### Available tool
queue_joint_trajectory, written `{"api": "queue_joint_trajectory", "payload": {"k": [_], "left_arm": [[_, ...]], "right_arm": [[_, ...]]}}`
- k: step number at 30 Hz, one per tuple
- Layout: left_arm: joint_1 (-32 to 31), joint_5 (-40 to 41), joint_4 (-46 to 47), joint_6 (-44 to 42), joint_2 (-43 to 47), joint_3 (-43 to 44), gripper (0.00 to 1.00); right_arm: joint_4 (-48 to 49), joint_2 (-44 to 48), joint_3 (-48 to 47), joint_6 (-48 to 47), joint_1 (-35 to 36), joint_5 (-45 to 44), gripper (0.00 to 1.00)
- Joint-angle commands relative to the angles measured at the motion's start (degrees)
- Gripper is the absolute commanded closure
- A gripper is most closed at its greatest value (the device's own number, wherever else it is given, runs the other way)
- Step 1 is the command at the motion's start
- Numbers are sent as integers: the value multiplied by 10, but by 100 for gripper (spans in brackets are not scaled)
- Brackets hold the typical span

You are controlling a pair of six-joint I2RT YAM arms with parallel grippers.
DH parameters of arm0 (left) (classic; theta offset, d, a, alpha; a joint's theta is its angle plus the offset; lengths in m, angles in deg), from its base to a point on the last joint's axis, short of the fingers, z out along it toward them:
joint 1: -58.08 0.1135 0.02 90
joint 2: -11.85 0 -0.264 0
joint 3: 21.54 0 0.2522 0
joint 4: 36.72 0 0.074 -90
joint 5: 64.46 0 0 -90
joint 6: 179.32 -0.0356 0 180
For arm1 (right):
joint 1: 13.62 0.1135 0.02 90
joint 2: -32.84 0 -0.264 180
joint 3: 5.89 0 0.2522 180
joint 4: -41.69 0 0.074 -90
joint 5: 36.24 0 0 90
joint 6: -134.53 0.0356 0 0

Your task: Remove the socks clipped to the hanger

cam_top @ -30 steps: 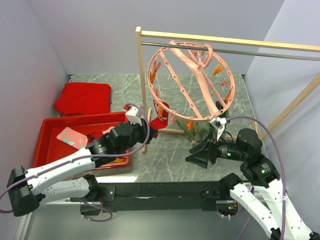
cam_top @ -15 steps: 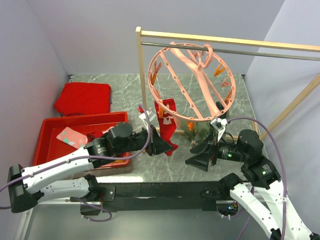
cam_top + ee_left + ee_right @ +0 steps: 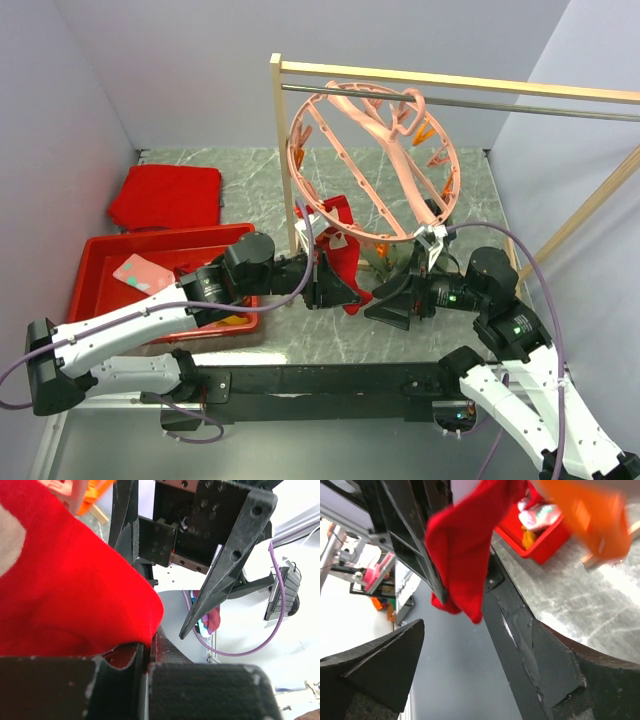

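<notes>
Right gripper [image 3: 478,630]: I see its 2 fingers spread wide with nothing between them. It sits high over the table [image 3: 240,180], just right of the left gripper and facing it.
Left gripper [image 3: 342,288]: I read it as clamped on the red sock [image 3: 345,255]. In my left wrist view the cloth is pinched where the 2 fingers meet. The arm reaches across to the right, under the hanger's lower rim.
Red sock: it stretches up from the left fingers, its loose toe drooping between the 2 grippers. Its upper end runs up to the ring's lower-left edge. I cannot tell whether a clip there grips it.
Olive sock [image 3: 385,264]: I see only a dark green scrap below the ring, just behind the right gripper and mostly hidden.
Tray [image 3: 160,239]: this red bin sits behind the left arm. It holds 1 pink sock [image 3: 143,273] with teal marks and a mustard sock [image 3: 527,539].
Hanger [image 3: 402,178]: the salmon-pink ring hangs tilted by its hook from the metal rail [image 3: 540,103], its lower rim just above both grippers. Orange clips dot the ring. 1 clip [image 3: 590,515] is a blur in my right wrist view.
Wooden rack [image 3: 285,150]: its left post stands just left of the ring.
Red slab [image 3: 165,195]: it lies flat at the far left, beyond the tray.
</notes>
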Motion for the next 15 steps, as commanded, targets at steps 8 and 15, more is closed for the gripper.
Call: {"api": "queue_joint_trajectory", "payload": {"k": [8,15], "left_arm": [[-6,-32,-13,-19,-29,69,98],[-8,-38,-16,-28,-38,78,98]], "right_arm": [[87,-31,-9,41,23,17,16],[93,-40,-10,43,41,0,40]]}}
